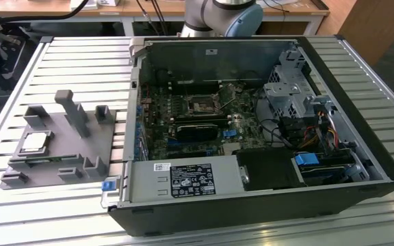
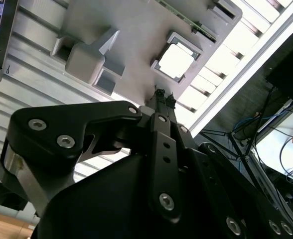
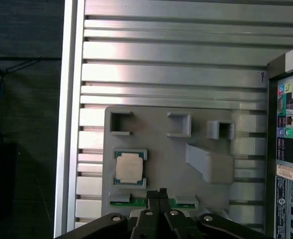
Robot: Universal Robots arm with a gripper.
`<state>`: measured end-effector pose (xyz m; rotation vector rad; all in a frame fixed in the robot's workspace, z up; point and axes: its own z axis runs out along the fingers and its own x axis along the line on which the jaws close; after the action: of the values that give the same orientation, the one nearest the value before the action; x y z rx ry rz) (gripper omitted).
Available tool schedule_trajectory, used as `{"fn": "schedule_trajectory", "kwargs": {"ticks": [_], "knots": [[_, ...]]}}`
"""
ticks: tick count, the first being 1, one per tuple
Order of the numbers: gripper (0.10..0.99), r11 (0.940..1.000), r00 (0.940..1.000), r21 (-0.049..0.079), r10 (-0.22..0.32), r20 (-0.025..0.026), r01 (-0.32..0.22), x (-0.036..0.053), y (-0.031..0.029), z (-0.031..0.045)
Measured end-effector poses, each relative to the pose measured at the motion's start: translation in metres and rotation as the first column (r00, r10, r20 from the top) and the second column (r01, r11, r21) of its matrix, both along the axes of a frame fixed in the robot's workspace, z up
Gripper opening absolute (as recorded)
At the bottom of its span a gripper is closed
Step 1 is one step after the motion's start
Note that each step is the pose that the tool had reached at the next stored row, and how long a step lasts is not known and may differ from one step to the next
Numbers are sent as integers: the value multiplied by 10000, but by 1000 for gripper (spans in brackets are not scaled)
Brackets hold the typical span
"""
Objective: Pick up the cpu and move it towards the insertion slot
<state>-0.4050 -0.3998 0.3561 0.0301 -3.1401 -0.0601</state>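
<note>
Silver table slats (image 1: 74,56) lie under everything. The gripper (image 3: 159,192) has its fingers pressed together, holding nothing, over the grey fixture (image 3: 156,149). The cpu (image 3: 129,168) sits in its pocket there, near the tips. The insertion slot (image 1: 202,106) is well apart, inside the open computer case (image 1: 252,215).

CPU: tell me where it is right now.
The cpu lies in a square recess of the grey fixture on the exterior view's left, outside the open computer case. In the first wrist view the shut gripper is close by, not touching it.
</note>
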Motion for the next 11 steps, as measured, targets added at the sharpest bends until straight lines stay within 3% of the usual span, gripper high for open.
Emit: {"fn": "schedule_trajectory", "kwargs": {"ticks": [11], "knots": [[106, 10000, 10000, 0, 0, 1, 0, -39, 0, -7]]}}
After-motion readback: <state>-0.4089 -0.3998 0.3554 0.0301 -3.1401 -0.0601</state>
